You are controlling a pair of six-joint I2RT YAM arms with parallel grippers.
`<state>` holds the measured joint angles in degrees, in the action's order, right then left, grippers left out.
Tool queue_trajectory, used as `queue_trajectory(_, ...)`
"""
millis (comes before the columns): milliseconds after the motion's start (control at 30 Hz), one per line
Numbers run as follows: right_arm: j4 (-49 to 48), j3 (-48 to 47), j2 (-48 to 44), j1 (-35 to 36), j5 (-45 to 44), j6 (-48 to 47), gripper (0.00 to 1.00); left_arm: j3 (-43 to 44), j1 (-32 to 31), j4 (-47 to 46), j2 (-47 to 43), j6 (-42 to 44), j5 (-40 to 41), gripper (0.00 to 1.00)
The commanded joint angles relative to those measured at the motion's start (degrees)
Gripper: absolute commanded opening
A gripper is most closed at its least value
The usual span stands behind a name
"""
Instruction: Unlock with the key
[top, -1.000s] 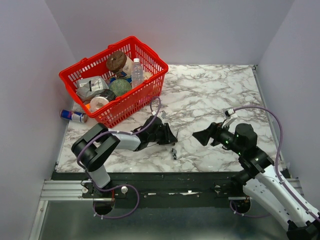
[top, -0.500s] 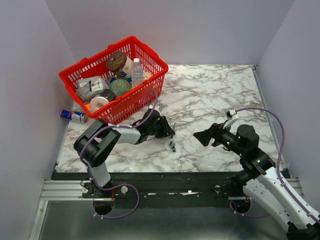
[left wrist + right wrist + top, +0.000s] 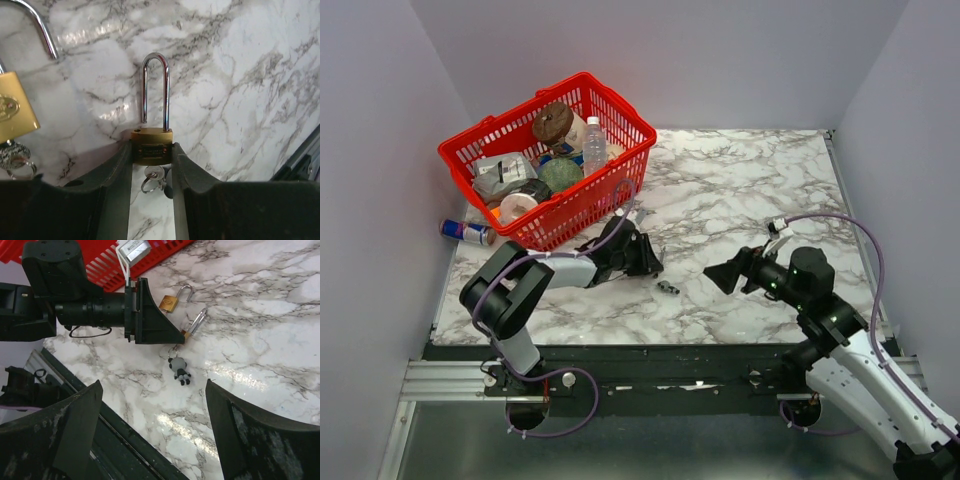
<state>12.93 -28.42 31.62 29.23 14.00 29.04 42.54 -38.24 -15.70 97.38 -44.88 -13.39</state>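
Marble-veined desk point(image 3: 750, 190) as the stage, with a red basket point(image 3: 575, 205) of oddments at its far left corner and a drinks can point(image 3: 465, 232) lying just beside. Next down in size, the left gripper point(image 3: 151, 148), low to the desk and clamped on the body of a brass padlock point(image 3: 151, 140), shackle pointing away from the wrist. Opposite it, well apart, the right gripper point(image 3: 152, 385), spread wide and grasping nothing, hovering over the desk. Near the held lock, a second padlock point(image 3: 11, 112) lying loose with its own keys. Smaller yet, a dark charm point(image 3: 179, 371) on the desk, seemingly strung by a ring to the key point(image 3: 154, 173), itself sitting right under the held lock's body between the left jaws, apparently in the keyhole. Judged as the turning step: lock steadied, key seated, not yet gripped. Shackle's shorter leg seemingly stopping just shy of the body in the left wrist view, so possibly sprung already; hard to say. Next, probably: bring the right gripper across, pinch that tiny key head without snagging ring or charm, then twist.
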Motion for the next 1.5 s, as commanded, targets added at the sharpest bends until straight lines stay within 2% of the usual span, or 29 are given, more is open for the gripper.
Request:
queue_trajectory(0, -8.32, 0.47, 3.88, 0.03, 8.22, -5.82, 0.95, -4.57, 0.36, -3.8, -3.95, 4.36, -11.37, 0.0)
queue_trajectory(100, -15.0, 0.39, 8.45, -0.14, 14.29, -10.13, 0.95, -6.07, 0.36, -4.59, -6.76, 5.24, -17.26, 0.0)
queue_trajectory(267, -22.41, -0.75, 16.71, -0.14, 22.63, -15.31, 0.95, -7.04, 0.36, -1.71, -12.21, 8.05, -21.06, 0.0)
queue_trajectory(533, -31.82, -3.82, 33.66, -0.58, 27.31, -18.49, 0.94, -6.42, 0.36, 1.29, -17.05, 9.55, -23.61, 0.0)
queue_trajectory(733, -36.65, -5.59, 39.31, -1.28, 28.1, -18.23, 0.93, -5.28, 0.36, 4.1, -18.72, 11.04, -24.67, 0.0)
queue_trajectory(1000, -39.03, -8.57, 47.21, -1.55, 35.83, -17.79, 0.91, -6.24, 0.36, 2.96, -21.53, 10.69, -25.64, 0.0)
queue_trajectory(1100, -39.9, -8.49, 49.33, -1.46, 38.73, -16.74, 0.86, -6.77, 0.36, 2.7, -22.41, 10.43, -24.67, 0.0)
queue_trajectory(1200, -40.44, -8.14, 49.77, -1.55, 40.58, -15.77, 0.76, -6.95, 0.45, 2.61, -22.76, 9.82, -22.74, 0.0)
queue_trajectory(1233, -40.44, -8.05, 49.86, -1.55, 40.75, -15.5, 0.68, -7.04, 0.53, 2.43, -22.68, 9.55, -22.21, 0.0)
queue_trajectory(1467, -38.95, -8.57, 51.88, -1.55, 42.16, -14.54, 0.37, -7.48, 0.53, 0.5, -22.24, 7.97, -19.4, 0.0)
